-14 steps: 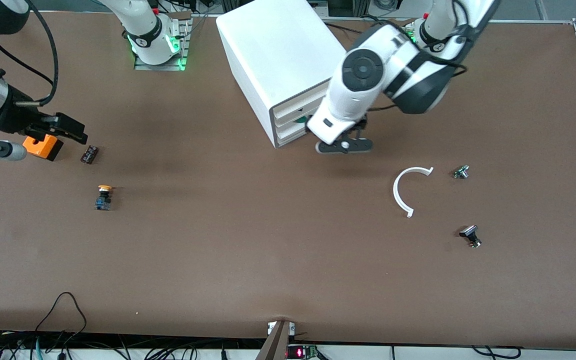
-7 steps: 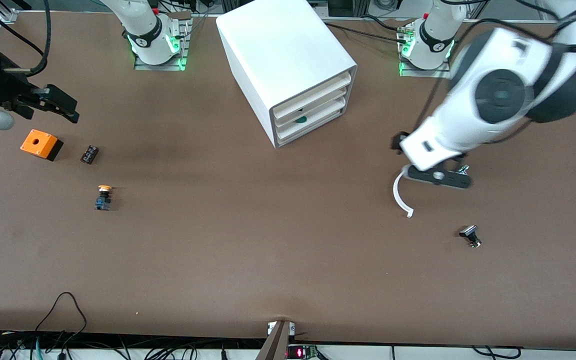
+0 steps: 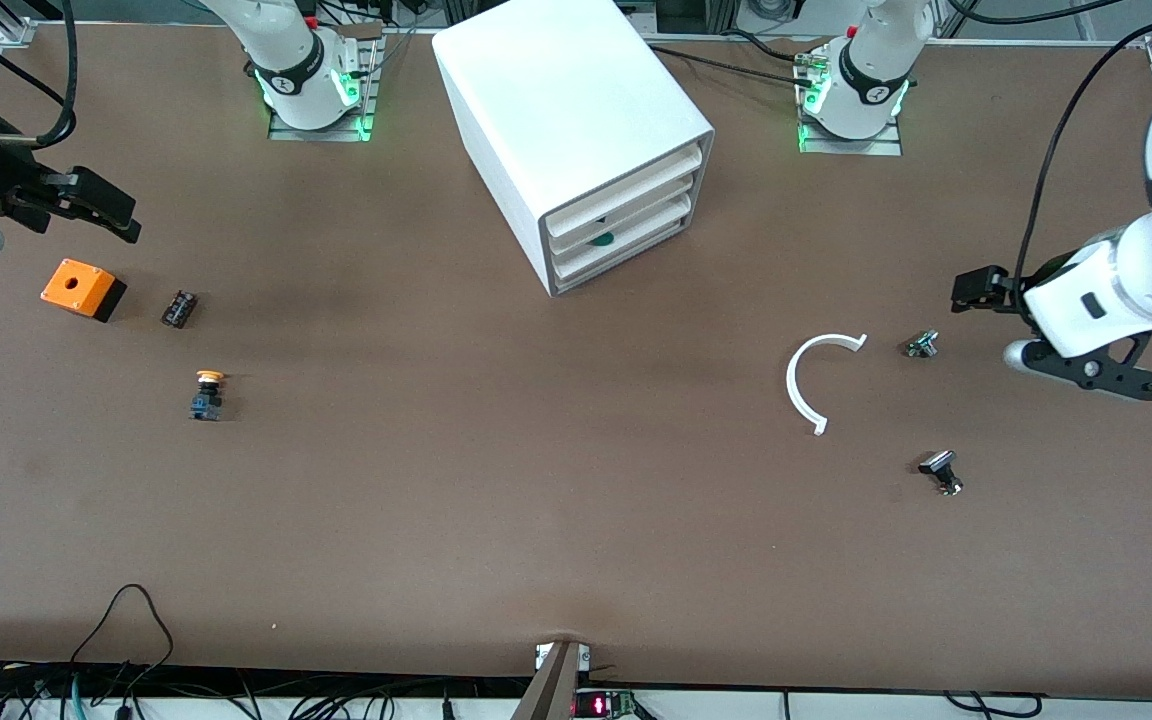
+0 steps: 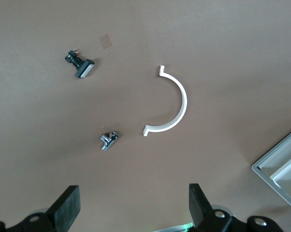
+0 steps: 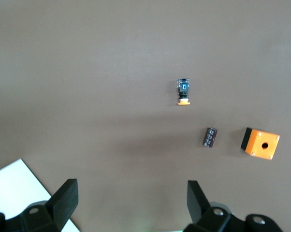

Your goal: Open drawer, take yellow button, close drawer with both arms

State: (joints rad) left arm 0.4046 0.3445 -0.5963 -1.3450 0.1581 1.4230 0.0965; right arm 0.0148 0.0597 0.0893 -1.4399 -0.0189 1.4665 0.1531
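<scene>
The button point(image 3: 207, 393), with a yellow-orange cap and a blue-and-black body, lies on the brown table toward the right arm's end; it also shows in the right wrist view point(image 5: 184, 92). The white three-drawer cabinet point(image 3: 576, 120) stands mid-table with its drawers pushed in. My right gripper point(image 3: 116, 215) hangs open and empty above the table's edge, close to the orange cube point(image 3: 82, 288); its own view point(image 5: 131, 198) shows the jaws wide apart. My left gripper point(image 3: 973, 290) is open and empty over the table near a small silver part point(image 3: 922, 344), jaws wide apart in its view point(image 4: 134, 208).
A small black part point(image 3: 178, 308) lies between the cube and the button. A white arc point(image 3: 804, 385), the silver part and a black-capped part point(image 3: 940, 470) lie toward the left arm's end. Cables run along the table's near edge.
My left arm has swung from the cabinet's drawer front toward its own end of the table, passing over the white arc. My right gripper has drawn back from over the orange cube.
</scene>
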